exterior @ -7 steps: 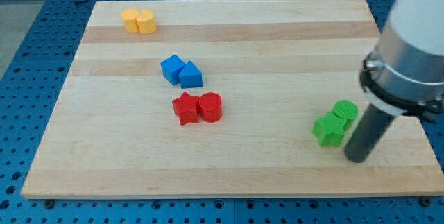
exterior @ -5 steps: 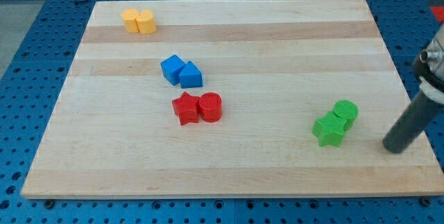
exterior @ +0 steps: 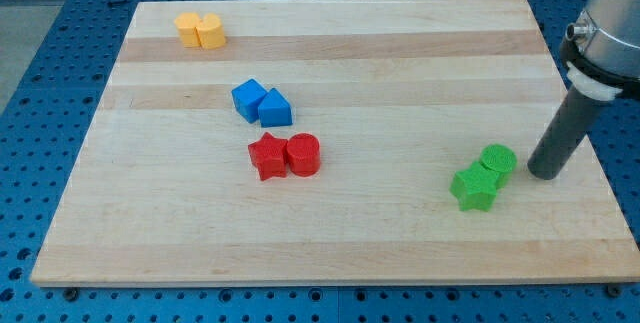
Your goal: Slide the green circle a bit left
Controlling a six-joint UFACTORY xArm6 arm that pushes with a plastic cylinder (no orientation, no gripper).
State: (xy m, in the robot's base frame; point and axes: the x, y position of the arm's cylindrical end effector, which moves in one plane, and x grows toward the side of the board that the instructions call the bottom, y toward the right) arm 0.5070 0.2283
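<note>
Two green blocks sit nearest me on the worktop (exterior: 330, 253), down toward four o'clock: the green star (exterior: 473, 188) in front and the green circle (exterior: 496, 160) touching it at its one o'clock side. My tip (exterior: 544, 173) rests just beside the circle at its three o'clock, apart from it by a small gap. I have no gripper, only the rod, so nothing is held. To do this well I judge I should push straight toward nine o'clock through the circle's middle, slow and short; since the star touches it low on that side, an off-centre push could drag the star along or make the circle slip round it. Farther off lie the red pair, then blue, then yellow, well apart. My rod's upper part is cut off at the view's right edge, and the circle's lower edge is hidden behind the star.
</note>
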